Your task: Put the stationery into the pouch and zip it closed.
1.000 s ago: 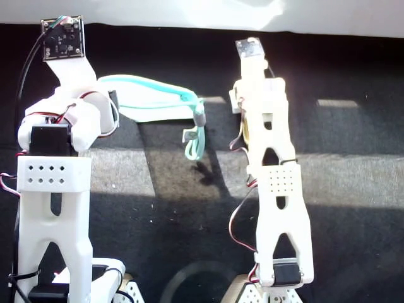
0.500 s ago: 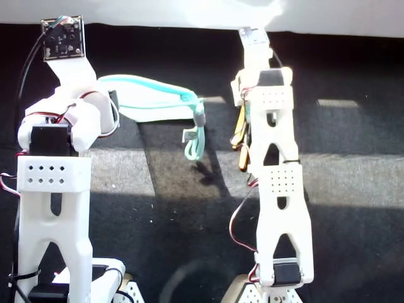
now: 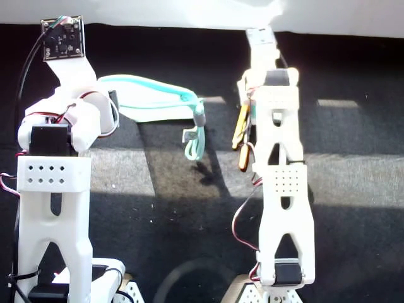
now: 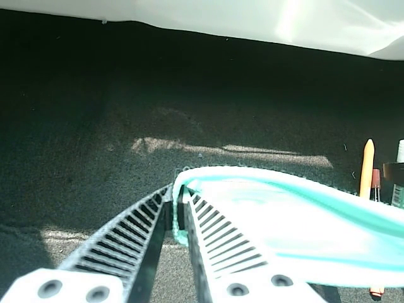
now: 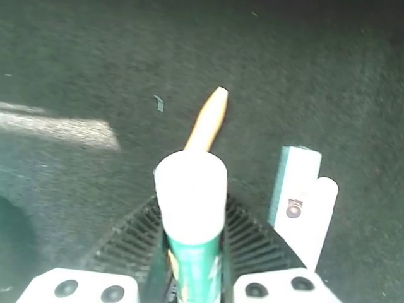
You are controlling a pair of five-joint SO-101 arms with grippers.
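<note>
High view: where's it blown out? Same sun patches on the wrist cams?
High view: the white backdrop along the top is blown out, and sun bands cross the mat. Left wrist view: one sunlit strip lies beyond the pouch. Right wrist view: a bright patch on the mat near the white-capped tube.
</note>
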